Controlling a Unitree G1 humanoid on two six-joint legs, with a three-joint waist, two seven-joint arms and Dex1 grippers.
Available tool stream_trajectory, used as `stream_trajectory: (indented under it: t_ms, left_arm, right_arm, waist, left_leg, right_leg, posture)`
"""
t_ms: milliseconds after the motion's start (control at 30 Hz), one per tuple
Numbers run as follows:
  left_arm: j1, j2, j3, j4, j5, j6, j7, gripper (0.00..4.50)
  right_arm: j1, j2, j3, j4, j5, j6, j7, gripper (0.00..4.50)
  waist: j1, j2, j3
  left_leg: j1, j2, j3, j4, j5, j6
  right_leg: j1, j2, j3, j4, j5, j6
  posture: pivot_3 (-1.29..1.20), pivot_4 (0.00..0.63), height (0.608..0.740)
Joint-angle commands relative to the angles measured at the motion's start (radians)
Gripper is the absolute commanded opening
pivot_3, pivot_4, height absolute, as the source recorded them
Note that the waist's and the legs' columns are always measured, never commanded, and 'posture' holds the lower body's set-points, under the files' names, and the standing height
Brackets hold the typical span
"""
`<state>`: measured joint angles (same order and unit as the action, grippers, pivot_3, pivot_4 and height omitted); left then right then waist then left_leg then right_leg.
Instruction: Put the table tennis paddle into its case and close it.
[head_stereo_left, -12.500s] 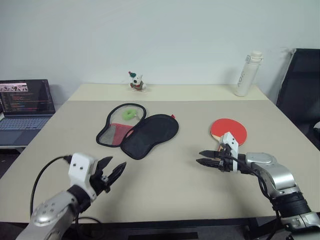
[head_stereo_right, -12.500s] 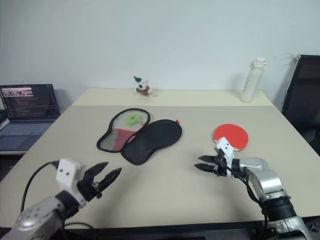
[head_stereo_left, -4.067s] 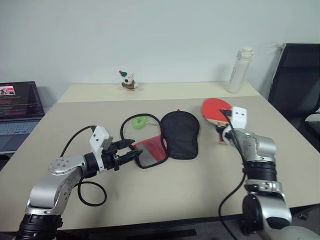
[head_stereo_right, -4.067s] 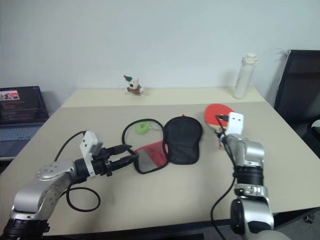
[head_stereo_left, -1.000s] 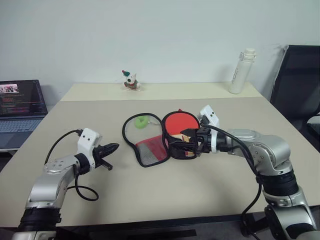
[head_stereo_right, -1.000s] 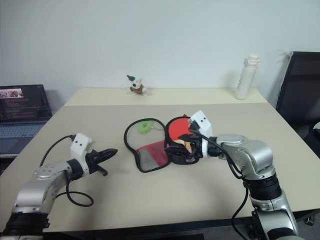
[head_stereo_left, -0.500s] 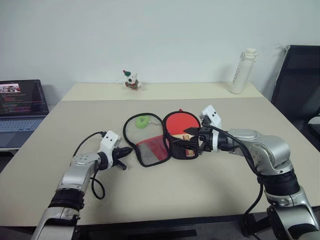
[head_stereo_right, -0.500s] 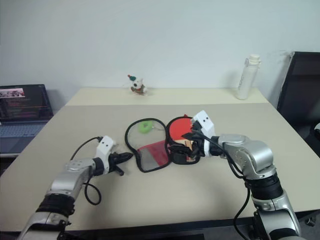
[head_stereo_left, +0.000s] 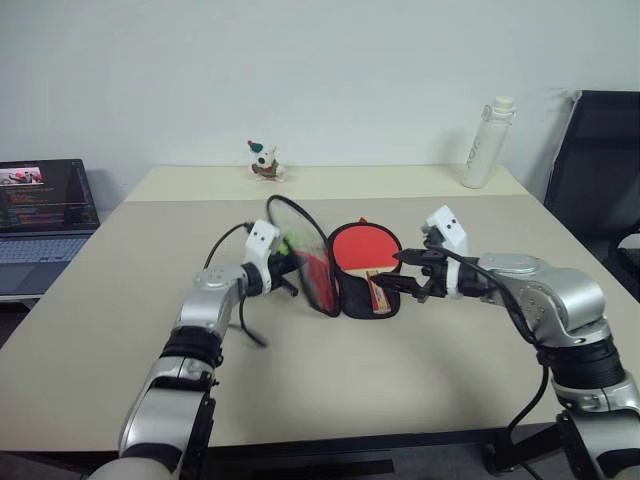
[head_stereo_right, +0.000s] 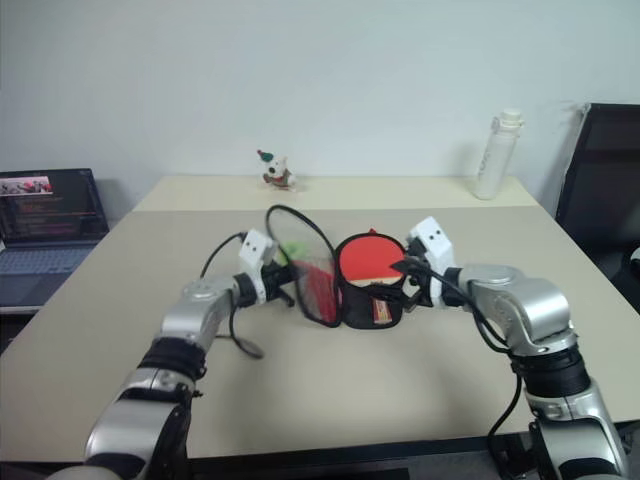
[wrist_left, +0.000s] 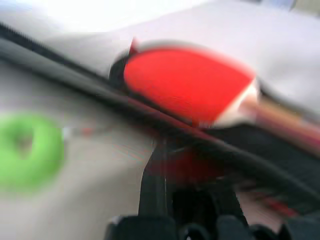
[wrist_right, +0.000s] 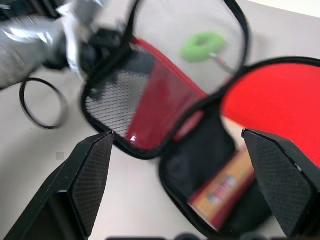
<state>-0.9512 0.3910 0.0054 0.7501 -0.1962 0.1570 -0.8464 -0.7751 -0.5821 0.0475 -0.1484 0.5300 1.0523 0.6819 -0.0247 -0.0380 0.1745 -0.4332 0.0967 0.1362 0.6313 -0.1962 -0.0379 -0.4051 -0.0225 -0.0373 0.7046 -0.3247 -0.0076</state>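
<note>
The case (head_stereo_left: 340, 275) is lying open near the middle of the table (head_stereo_left: 420, 370), with wide bare tabletop around it toward the near edge and both side edges. A white bottle (head_stereo_left: 483, 143) and a small toy figure (head_stereo_left: 263, 161) are standing well behind the case, near the far edge.

The table tennis paddle (head_stereo_left: 364, 250) is resting on the black half of the case, red face up, handle toward the near rim.

The left gripper (head_stereo_left: 290, 280) is fully shut underneath the case's mesh flap (wrist_right: 131, 112), holding the flap tilted up on edge just left of the paddle. The left arm is reaching level toward the case.

The right gripper (head_stereo_left: 390, 270) is standing fully open, holding nothing, hovering just right of the paddle handle. The right arm is angling slightly downward toward the case.
</note>
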Motion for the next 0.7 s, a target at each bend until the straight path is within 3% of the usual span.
stream_trajectory:
  t_ms: [33, 200, 333, 500, 700]
  left_arm:
    - [-0.097, -0.061, -0.023, 0.081, 0.028, -0.066, -0.013, 0.03]
    - [-0.182, -0.139, -0.024, 0.227, 0.064, -0.141, 0.012, 0.03]
    - [-0.158, -0.114, -0.003, 0.202, 0.048, -0.153, -0.026, 0.03]
    - [-0.023, -0.024, 0.041, -0.023, -0.023, -0.064, -0.113, 0.03]
    - [0.228, 0.120, 0.104, -0.436, -0.109, 0.134, -0.109, 0.03]
  right_arm:
    - [-0.004, -0.047, -0.044, 0.006, -0.007, -0.029, 0.024, 4.50]
    - [-0.011, -0.071, -0.053, 0.039, -0.022, -0.039, 0.011, 4.50]
    - [-0.022, -0.036, -0.052, 0.068, -0.028, -0.025, -0.012, 4.50]
    - [-0.066, 0.048, -0.033, 0.218, -0.070, -0.061, -0.049, 4.50]
    - [-0.169, 0.177, 0.028, 0.535, -0.204, -0.242, -0.093, 4.50]
  waist:
    - [0.001, 0.000, 0.000]
    - [-0.006, 0.000, 0.000]
    - [-0.016, 0.000, 0.000]
    - [-0.023, 0.000, 0.000]
    - [-0.024, 0.000, 0.000]
  left_leg:
    - [0.000, 0.000, 0.000, 0.000, 0.000, 0.000]
    - [0.000, 0.000, 0.001, 0.000, 0.000, 0.000]
    - [0.001, 0.001, 0.001, -0.001, 0.000, 0.000]
    - [0.003, 0.002, 0.002, -0.001, 0.001, -0.002]
    - [0.003, 0.003, 0.002, 0.001, 0.002, -0.002]
  right_leg:
    - [0.000, 0.000, 0.000, 0.000, 0.000, 0.000]
    - [0.000, 0.000, 0.001, 0.000, 0.000, 0.000]
    - [-0.001, 0.002, 0.002, 0.000, 0.000, 0.000]
    - [-0.001, 0.002, 0.003, 0.004, 0.000, 0.000]
    - [-0.001, 0.002, 0.004, 0.007, 0.000, 0.000]
  posture:
    - [0.00, 0.150, 0.740]
    - [0.00, 0.150, 0.740]
    - [0.00, 0.150, 0.740]
    - [0.00, 0.150, 0.740]
    - [0.00, 0.150, 0.740]
